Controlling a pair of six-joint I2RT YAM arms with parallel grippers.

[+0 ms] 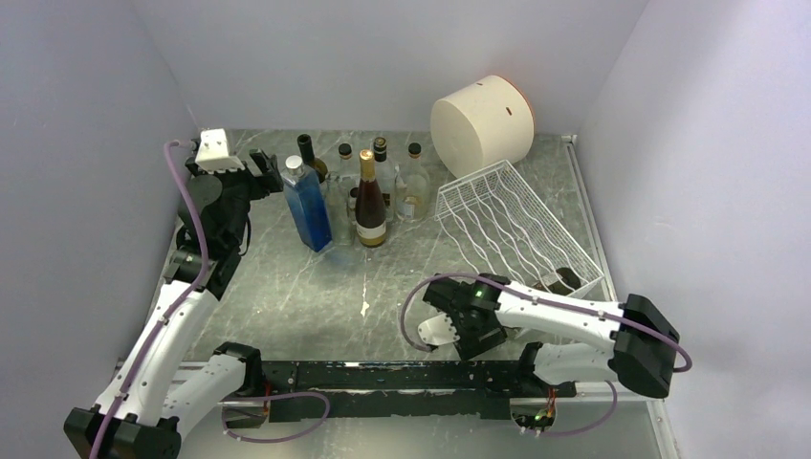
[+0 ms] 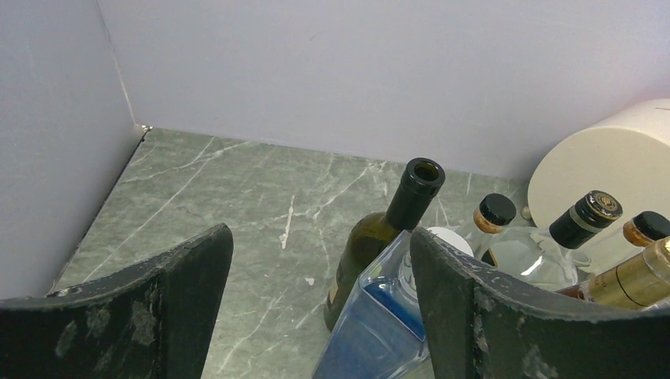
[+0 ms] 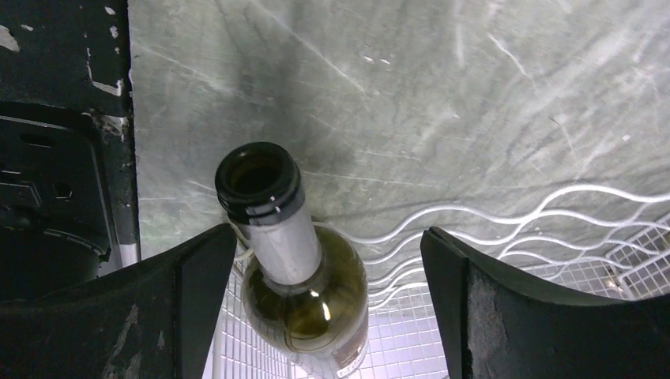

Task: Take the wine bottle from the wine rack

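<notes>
The bottle (image 3: 304,292) lies on the rack (image 3: 506,225) at the right of the table (image 1: 287,287), its open mouth toward the right gripper (image 3: 328,235), whose fingers stand wide apart either side of the neck, not clamped; the left gripper (image 2: 320,231) gapes empty beside a blue bottle (image 2: 379,324)

My gripper (image 3: 328,237) is spread wide, with the bottle (image 3: 304,292) between the fingers, its open mouth towards me. The neck sits close to one finger (image 3: 197,292), perhaps touching. Rack (image 3: 506,217) wires lie beneath the bottle, on the table (image 3: 395,95).
</notes>
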